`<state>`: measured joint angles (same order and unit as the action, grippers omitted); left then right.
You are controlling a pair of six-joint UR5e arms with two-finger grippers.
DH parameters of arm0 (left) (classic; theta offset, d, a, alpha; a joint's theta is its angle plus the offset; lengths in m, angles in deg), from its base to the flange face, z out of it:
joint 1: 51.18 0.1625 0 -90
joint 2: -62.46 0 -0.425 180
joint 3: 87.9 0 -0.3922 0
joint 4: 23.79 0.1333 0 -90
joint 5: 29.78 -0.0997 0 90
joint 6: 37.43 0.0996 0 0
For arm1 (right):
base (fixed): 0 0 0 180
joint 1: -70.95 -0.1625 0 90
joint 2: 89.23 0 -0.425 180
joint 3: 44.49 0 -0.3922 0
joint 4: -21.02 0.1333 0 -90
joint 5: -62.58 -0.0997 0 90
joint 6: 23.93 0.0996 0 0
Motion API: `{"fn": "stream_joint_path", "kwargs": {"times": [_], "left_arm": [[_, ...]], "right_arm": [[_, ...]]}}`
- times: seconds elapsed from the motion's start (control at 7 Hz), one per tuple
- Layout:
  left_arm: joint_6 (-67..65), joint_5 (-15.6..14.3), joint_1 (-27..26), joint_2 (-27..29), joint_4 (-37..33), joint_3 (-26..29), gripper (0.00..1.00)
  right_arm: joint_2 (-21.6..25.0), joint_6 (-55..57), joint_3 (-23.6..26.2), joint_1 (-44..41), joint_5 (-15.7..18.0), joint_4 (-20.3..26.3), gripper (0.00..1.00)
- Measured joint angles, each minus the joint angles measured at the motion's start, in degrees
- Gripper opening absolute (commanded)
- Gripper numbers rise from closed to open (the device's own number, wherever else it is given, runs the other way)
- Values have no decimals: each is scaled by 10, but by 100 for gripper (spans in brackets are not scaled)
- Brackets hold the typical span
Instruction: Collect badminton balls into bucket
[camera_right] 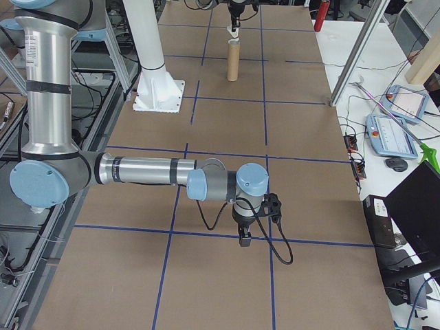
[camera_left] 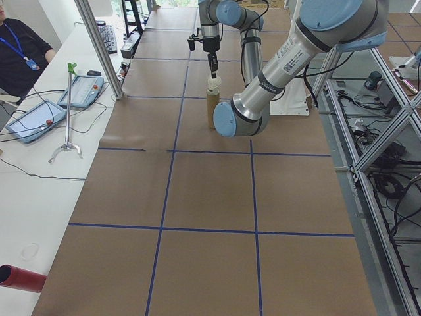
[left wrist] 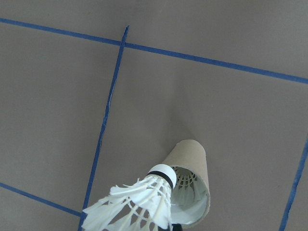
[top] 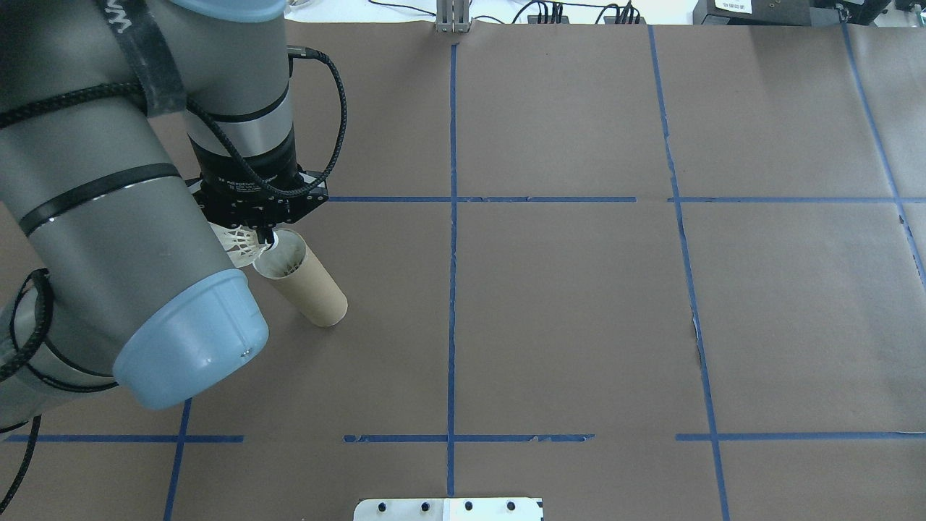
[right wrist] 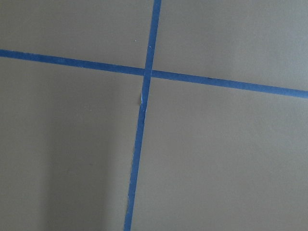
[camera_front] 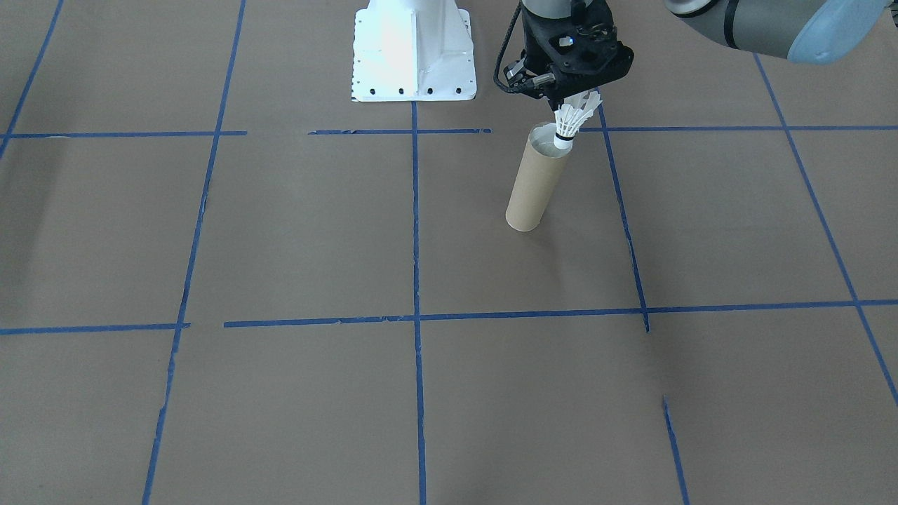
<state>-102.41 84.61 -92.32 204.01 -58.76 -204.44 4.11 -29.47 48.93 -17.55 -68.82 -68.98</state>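
The brown cardboard tube [camera_front: 533,189] stands upright on the brown table, also seen from above [top: 307,286] and far off [camera_right: 233,60]. My left gripper [camera_front: 572,98] hangs right over its mouth, shut on the feathers of the white shuttlecock [camera_front: 572,123]. The cork tip points down, at the tube's rim. In the left wrist view the shuttlecock [left wrist: 139,202] lies over the tube's opening [left wrist: 190,159], and a white feathered shape shows inside. My right gripper [camera_right: 245,240] hangs low over a blue tape line, far from the tube; I cannot tell its state.
The white metal base [camera_front: 414,52] stands beside the tube. Blue tape lines grid the table. A seated person [camera_left: 20,46], pendants [camera_left: 33,118] and a red cylinder [camera_left: 20,278] are on the side bench.
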Motion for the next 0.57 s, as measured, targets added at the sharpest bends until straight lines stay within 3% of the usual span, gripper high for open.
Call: {"fn": "stream_joint_path", "kwargs": {"times": [0.14, 0.29, 0.57], "left_arm": [[0, 0, 2, 0, 0, 1, 22], [0, 0, 3, 0, 0, 3, 99], [0, 0, 3, -1, -2, 5, 100]], "right_arm": [[0, 0, 0, 0, 0, 0, 100], [0, 0, -1, 0, 0, 0, 100], [0, 0, -1, 0, 0, 0, 100]]}}
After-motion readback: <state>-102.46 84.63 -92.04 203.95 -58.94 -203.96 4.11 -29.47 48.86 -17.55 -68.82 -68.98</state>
